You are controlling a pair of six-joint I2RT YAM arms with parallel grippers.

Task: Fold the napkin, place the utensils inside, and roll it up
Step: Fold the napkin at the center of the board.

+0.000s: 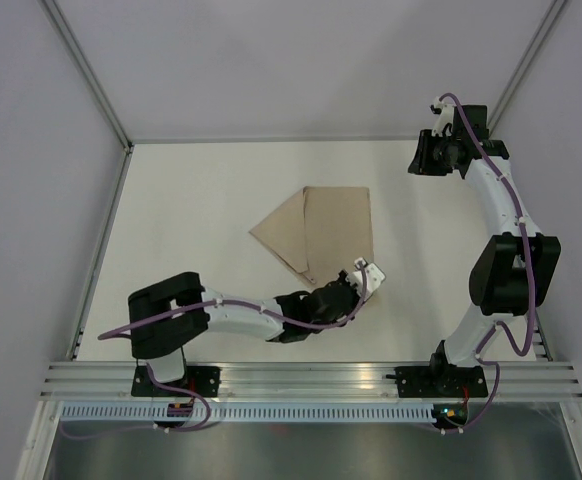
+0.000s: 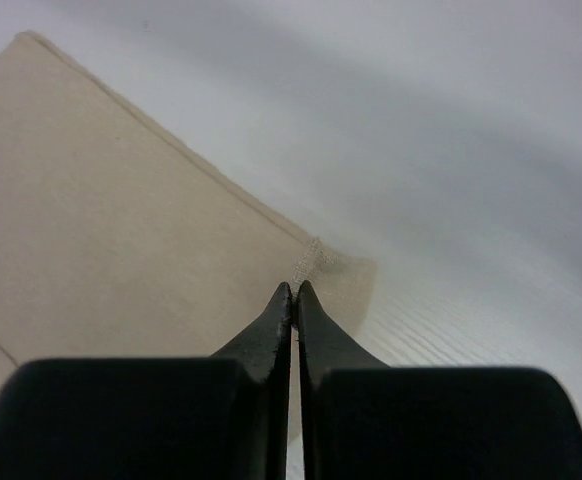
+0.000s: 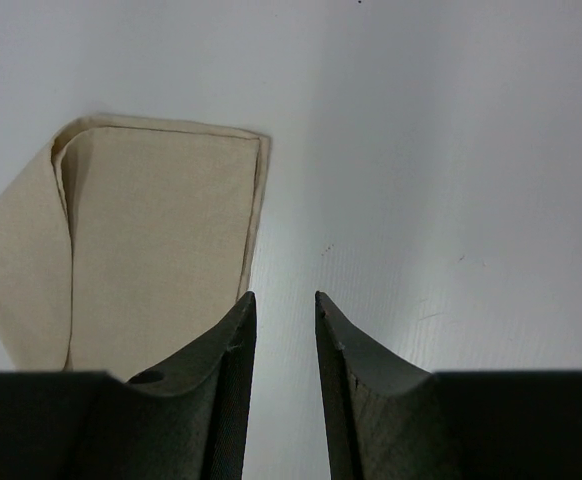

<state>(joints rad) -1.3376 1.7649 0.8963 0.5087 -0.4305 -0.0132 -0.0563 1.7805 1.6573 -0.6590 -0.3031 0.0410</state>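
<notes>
The tan napkin lies folded over on the white table, one flap doubled onto the other. My left gripper sits low at the napkin's near right corner. In the left wrist view its jaws are pressed together and the cloth corner puckers right at their tips. My right gripper hangs above the table's far right, clear of the cloth. The right wrist view shows it open, with only bare table between the fingers and the napkin to the left. The utensils are out of view.
White enclosure walls stand to the left, back and right of the table. An aluminium rail carrying both arm bases runs along the near edge. Purple cables trail along both arms.
</notes>
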